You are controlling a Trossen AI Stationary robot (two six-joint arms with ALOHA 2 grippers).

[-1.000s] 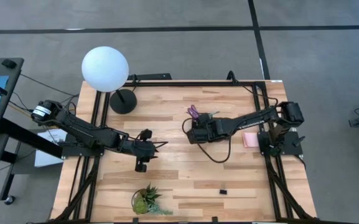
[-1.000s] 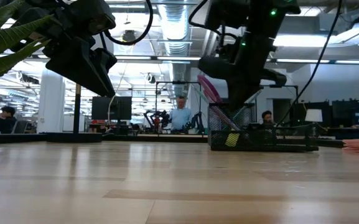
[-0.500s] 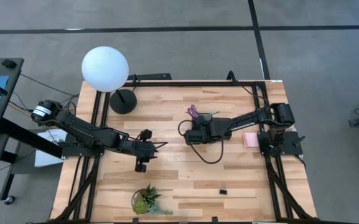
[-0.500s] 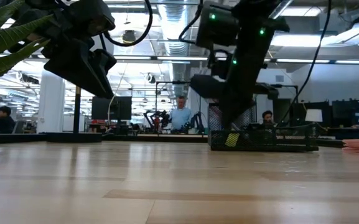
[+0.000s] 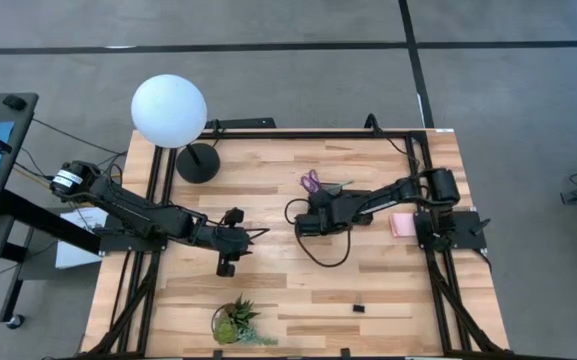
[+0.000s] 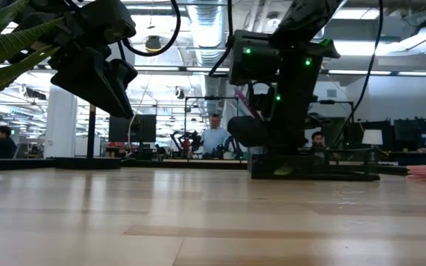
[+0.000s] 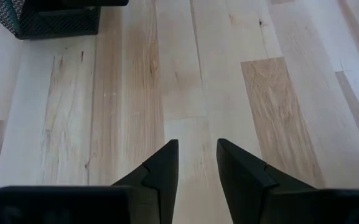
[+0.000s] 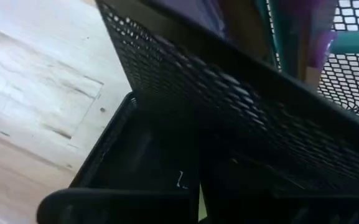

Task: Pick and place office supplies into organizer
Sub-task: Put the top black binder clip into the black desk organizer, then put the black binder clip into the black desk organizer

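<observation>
Though no writing reads anywhere, right hand (image 5: 304,224) reaches into organizer (image 8: 229,124).

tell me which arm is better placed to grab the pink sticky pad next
Right, probably. The pink sticky pad lies on the table's right side beside the right arm's base, and the right gripper is at the organizer nearby. The left gripper hovers farther away.

On the counter (image 5: 268,290) stand two arms, each ending in one tool: the left tool (image 5: 258,234) and the right tool (image 5: 308,222). There is one black mesh organizer (image 5: 330,196), one pair of purple-handled scissors (image 5: 310,181), one pink sticky-note pad (image 5: 402,225), one small black clip (image 5: 359,308), one green plant (image 5: 238,322) and one globe lamp (image 5: 170,110).
</observation>
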